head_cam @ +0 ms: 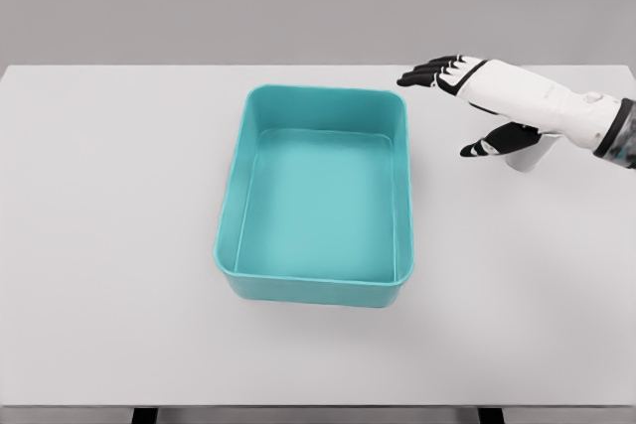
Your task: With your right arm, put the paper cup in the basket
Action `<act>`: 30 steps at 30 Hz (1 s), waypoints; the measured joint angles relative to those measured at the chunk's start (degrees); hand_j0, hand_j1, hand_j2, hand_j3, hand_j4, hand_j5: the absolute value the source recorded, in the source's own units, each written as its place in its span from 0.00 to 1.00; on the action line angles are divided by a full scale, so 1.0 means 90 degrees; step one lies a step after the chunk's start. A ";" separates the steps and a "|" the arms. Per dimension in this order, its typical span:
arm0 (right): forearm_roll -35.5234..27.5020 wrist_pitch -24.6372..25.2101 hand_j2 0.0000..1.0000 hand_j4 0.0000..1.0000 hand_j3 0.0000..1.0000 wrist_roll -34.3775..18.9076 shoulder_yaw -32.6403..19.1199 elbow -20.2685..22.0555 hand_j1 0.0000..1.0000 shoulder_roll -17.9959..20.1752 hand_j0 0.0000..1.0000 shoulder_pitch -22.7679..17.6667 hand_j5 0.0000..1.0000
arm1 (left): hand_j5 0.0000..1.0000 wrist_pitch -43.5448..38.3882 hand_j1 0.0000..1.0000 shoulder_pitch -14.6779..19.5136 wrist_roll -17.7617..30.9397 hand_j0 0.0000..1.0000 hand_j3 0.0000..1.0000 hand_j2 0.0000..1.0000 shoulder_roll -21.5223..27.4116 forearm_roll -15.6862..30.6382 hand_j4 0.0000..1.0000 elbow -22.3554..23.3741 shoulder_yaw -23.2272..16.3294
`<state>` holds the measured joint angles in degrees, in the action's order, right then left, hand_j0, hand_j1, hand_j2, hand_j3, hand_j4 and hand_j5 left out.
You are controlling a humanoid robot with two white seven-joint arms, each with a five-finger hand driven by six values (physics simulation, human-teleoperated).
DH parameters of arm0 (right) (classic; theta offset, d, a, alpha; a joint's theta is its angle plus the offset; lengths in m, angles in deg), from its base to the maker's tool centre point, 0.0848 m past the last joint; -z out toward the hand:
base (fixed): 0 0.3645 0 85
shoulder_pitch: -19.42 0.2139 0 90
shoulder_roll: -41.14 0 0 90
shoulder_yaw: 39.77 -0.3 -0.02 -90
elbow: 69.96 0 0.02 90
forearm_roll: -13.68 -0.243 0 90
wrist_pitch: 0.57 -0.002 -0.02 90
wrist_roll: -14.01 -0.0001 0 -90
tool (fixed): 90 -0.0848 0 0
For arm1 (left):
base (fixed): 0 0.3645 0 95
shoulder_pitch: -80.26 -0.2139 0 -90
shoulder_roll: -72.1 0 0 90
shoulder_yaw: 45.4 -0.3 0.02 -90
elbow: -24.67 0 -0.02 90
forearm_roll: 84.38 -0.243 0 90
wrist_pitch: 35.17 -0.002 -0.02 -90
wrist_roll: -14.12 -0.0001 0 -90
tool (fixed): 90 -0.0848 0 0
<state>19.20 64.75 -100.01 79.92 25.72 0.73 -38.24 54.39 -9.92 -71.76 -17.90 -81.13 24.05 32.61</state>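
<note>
White hand (475,106): the right hand reaches in from the table's right edge, its arm coming from the right, and it hangs over the far right part of the table.
Fingers (434,73): black-tipped, spread and stretched toward the basket; the thumb (487,143) points down and left, well apart from them, so the hand is apart and clamps nothing.
Why held so: a wide span like this suits closing around a round body from the side, so I judge the grasp is being set up, not yet made.
Cup (524,158): white paper, mostly hidden under the palm and wrist; only its lower part shows, standing on the table near the right edge, just behind the thumb. Whether the palm touches it I cannot tell.
Basket (231,235): teal, rectangular with rounded corners, at the table's middle, long side running from near edge to far edge, well apart from the cup and to its left.
Basket contents: nothing inside; the bare floor shows all over.
Why placed so: open top facing up and within the right arm's reach, so the cup can be lowered in from above.
Table (109,196): pale grey.
Left arm: out of view.
</note>
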 measured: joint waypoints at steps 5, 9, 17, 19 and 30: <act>-0.0010 -0.0184 1.00 1.00 1.00 0.0029 0.0002 -0.0114 1.00 0.0166 1.00 0.0088 1.00 | 1.00 0.0000 1.00 0.0000 0.0000 1.00 1.00 1.00 0.0000 0.0000 1.00 0.0000 0.0000; -0.0836 -0.0466 1.00 1.00 1.00 0.0255 -0.0010 -0.0594 1.00 0.0439 1.00 0.0117 1.00 | 1.00 0.0000 1.00 0.0000 0.0000 1.00 1.00 1.00 0.0000 0.0000 1.00 0.0000 -0.0001; -0.4130 -0.0615 1.00 1.00 1.00 0.0400 -0.0009 -0.1673 1.00 0.0894 1.00 -0.0742 1.00 | 1.00 0.0000 1.00 0.0000 0.0000 1.00 1.00 1.00 0.0000 -0.0002 1.00 0.0001 0.0000; -0.4644 -0.0635 1.00 1.00 1.00 0.0405 -0.0005 -0.1836 1.00 0.0918 1.00 -0.1142 1.00 | 1.00 0.0000 1.00 0.0000 0.0000 1.00 1.00 1.00 0.0000 0.0000 1.00 -0.0001 -0.0001; -0.5508 -0.1007 1.00 1.00 1.00 0.0602 -0.0004 -0.2403 1.00 0.0892 1.00 -0.1455 1.00 | 1.00 0.0000 1.00 0.0000 0.0000 1.00 1.00 1.00 0.0000 0.0000 1.00 0.0000 -0.0005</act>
<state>-30.37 55.68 -94.59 79.89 4.09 8.76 -51.34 54.39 -9.92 -71.76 -17.91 -81.13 24.05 32.56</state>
